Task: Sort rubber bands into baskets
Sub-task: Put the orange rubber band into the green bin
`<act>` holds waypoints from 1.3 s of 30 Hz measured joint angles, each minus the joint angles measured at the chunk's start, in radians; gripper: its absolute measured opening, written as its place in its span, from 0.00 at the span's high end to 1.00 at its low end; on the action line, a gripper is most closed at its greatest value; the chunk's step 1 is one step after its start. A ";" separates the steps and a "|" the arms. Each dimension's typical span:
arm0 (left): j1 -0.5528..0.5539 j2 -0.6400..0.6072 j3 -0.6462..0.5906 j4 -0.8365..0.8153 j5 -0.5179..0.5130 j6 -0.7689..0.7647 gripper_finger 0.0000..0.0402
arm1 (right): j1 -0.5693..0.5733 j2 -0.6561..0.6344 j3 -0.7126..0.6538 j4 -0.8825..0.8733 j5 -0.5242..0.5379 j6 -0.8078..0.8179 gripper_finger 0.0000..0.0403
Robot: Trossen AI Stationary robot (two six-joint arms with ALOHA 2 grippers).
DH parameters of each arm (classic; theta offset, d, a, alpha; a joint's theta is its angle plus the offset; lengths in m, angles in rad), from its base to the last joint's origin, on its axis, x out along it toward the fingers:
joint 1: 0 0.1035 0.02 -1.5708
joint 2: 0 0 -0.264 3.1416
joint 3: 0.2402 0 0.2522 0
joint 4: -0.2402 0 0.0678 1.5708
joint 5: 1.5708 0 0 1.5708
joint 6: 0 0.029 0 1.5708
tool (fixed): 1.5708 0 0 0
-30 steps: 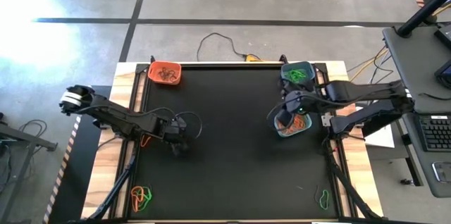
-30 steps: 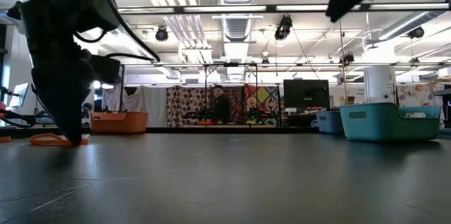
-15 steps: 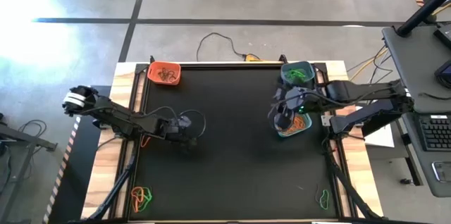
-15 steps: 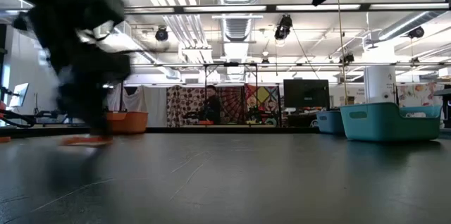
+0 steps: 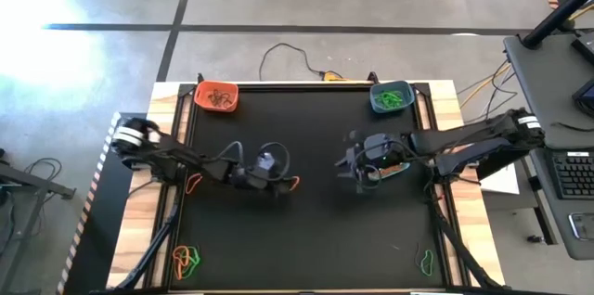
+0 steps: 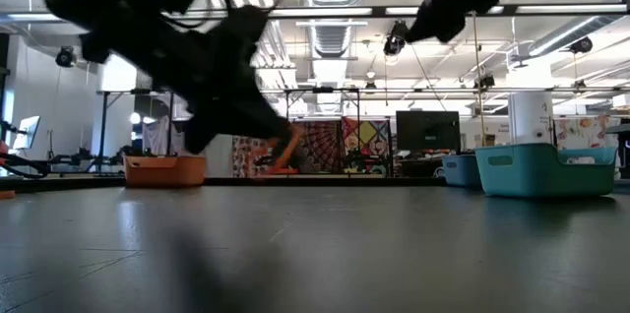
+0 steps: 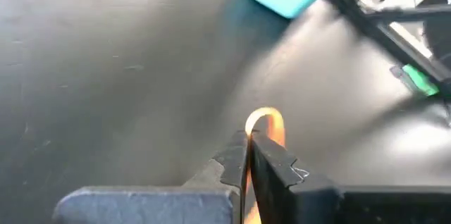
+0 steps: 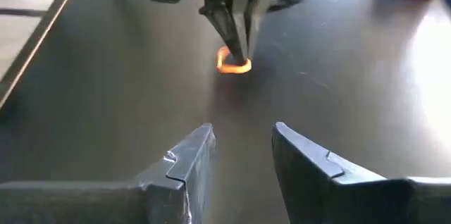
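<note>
My left gripper [image 5: 284, 184] is left of the table's middle, shut on an orange rubber band [image 5: 293, 183]. The right wrist view shows the same band [image 8: 232, 65] just beyond my open right gripper [image 8: 242, 131]. The right gripper [image 5: 351, 167] faces the left one from the right, with nothing between its fingers. An orange basket [image 5: 217, 97] stands at the far left. A basket with green bands [image 5: 391, 97] stands at the far right. A third basket [image 5: 397, 171], holding orange bands, is partly hidden under my right arm. My left gripper pinches the orange band between its two fingertips [image 7: 248, 146]. A small loop of the band [image 7: 266, 122] sticks out past the tips. The fingers slant downward toward the table's right side. The band [image 6: 285, 154] is lifted clear of the table.
Loose orange and green bands [image 5: 186, 260] lie at the near left corner. A green one [image 5: 426, 261] lies at the near right, and an orange one [image 5: 192, 184] at the left edge under my left arm. The black mat [image 5: 306, 239] is bare in the middle.
My left gripper has lifted an orange band off the table's left part and carried it toward the middle, tipping from pointing down to slanting. My right gripper has come down from above the right-hand basket and moved left toward the other gripper, tipping more level.
</note>
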 joint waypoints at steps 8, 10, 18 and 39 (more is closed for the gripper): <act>0.000 0.252 0.236 -0.070 0.042 0.080 0.98 | 0.004 0.097 -0.106 0.075 -0.005 0.009 0.54; 0.000 0.305 0.299 -0.095 0.050 0.095 0.96 | 0.004 0.144 -0.110 0.137 -0.007 -0.005 0.52; 0.003 0.426 0.537 -0.384 0.065 0.182 0.86 | 0.006 0.338 -0.103 0.218 -0.018 -0.030 0.48; -0.014 0.184 0.624 -0.904 -0.063 0.445 0.59 | 0.065 0.606 -0.095 0.512 -0.008 0.148 0.48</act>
